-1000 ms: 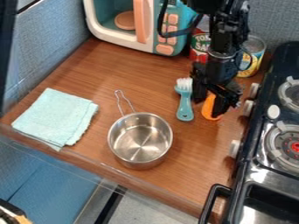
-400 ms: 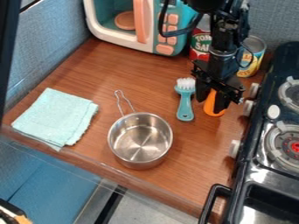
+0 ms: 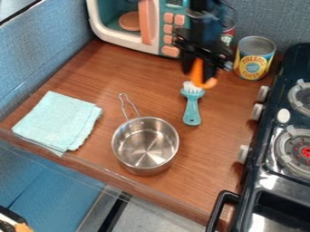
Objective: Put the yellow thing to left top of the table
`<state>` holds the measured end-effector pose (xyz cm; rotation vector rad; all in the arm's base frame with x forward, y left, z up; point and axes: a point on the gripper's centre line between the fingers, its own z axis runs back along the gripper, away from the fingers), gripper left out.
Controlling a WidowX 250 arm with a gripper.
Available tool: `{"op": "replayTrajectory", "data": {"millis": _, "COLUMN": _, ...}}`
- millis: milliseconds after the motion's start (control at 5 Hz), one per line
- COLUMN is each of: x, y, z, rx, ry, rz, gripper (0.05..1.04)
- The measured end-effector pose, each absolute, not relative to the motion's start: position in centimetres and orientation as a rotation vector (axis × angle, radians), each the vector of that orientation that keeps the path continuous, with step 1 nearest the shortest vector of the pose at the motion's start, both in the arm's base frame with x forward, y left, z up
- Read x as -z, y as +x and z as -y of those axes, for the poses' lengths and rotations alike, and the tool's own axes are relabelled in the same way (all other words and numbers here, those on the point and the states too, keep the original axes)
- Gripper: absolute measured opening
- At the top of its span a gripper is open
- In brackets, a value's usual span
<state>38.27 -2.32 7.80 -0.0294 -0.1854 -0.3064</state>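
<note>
One gripper (image 3: 200, 75) hangs over the far part of the counter (image 3: 91, 72), right of its middle. Its two fingers are partly open, set apart by the width of the one orange thing (image 3: 197, 71) clasped between them. That single piece (orange to my eye, more than yellow) appears raised above the wood, its lower end curving out to the right just over the bristles of one teal brush (image 3: 192, 111). The brush lies with its bristles at the far end and its handle toward the near side.

One metal pot (image 3: 145, 145) sits near the middle, left of the brush and apart from it, its one wire handle pointing to the far left. One folded light-blue cloth (image 3: 57, 120) lies at the left, well apart from the pot.

At the far side stands one toy microwave (image 3: 121, 40), with one pink door handle (image 3: 146, 21) and one round pink plate (image 3: 129, 21) inside. Two cans stand to its right: a red one (image 3: 228, 35), partly hidden behind the arm, and a yellow-labelled one (image 3: 252, 65). One black stove (image 3: 266, 165) runs along the right; two burners show on it, and three knobs along its left side.
</note>
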Motion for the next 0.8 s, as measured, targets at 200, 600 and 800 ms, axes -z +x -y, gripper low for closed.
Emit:
{"op": "replayTrajectory", "data": {"millis": 200, "x": -8.1, "y": 37.1, "z": -2.3, "rx": 0.224, "ry": 0.006, "rz": 0.17, "gripper": 0.569}}
{"op": "replayTrajectory", "data": {"millis": 600, "x": -6.7, "y": 35.5, "z": -10.0, "rx": 0.089, "ry": 0.061, "rz": 0.118, "gripper": 0.569}}
{"op": "replayTrajectory", "data": {"millis": 800, "x": -5.2, "y": 35.4, "z": -11.6, "rx": 0.072, "ry": 0.101, "rz": 0.092, "gripper": 0.57}}
